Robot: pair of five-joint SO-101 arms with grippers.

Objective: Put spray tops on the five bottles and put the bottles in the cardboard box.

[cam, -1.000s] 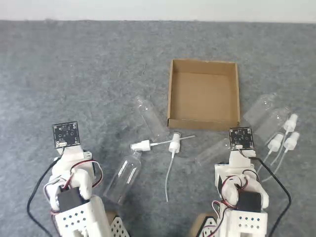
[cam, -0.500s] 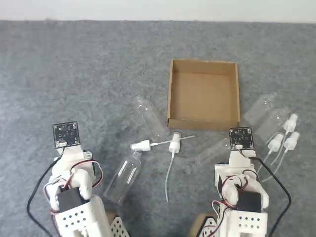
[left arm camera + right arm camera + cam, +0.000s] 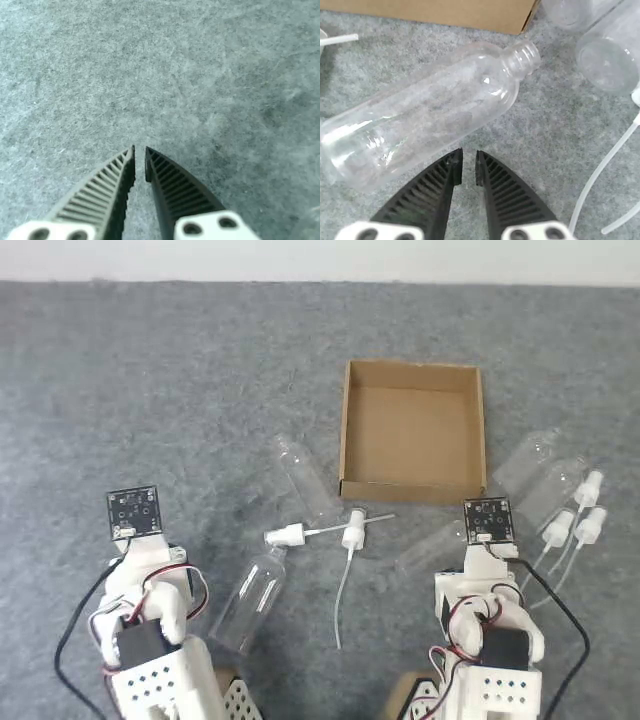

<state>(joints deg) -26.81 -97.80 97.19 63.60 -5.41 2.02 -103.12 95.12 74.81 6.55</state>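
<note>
Five clear bottles are lying on their sides on the grey bench (image 3: 150, 390), all uncapped. One bottle (image 3: 305, 478) is resting left of centre, and a lower bottle (image 3: 250, 592) is lying beside the left arm (image 3: 150, 620). The near bottle (image 3: 430, 548) is lying just ahead of the right arm (image 3: 490, 625). Two right-edge bottles (image 3: 525, 460) are lying side by side at the right of the frame.

The cardboard box (image 3: 411, 490) is sitting open-topped at upper centre-right, its front wall close to the near bottle. Grey bench surface is spreading across the left and top of the frame.

The left tool (image 3: 139, 162) is hanging over plain bench. Its fingers are clenched to a thin slit and are gripping nothing. The right tool (image 3: 469, 165) is clenched the same way, also gripping nothing. Its tips are sitting just beside the near bottle (image 3: 430, 110), and whether they are touching it is not clear.

Two centre spray tops (image 3: 353, 530) are lying with their tubes crossing. Three right spray tops (image 3: 557, 528) are crowding beside the right-edge bottles.
</note>
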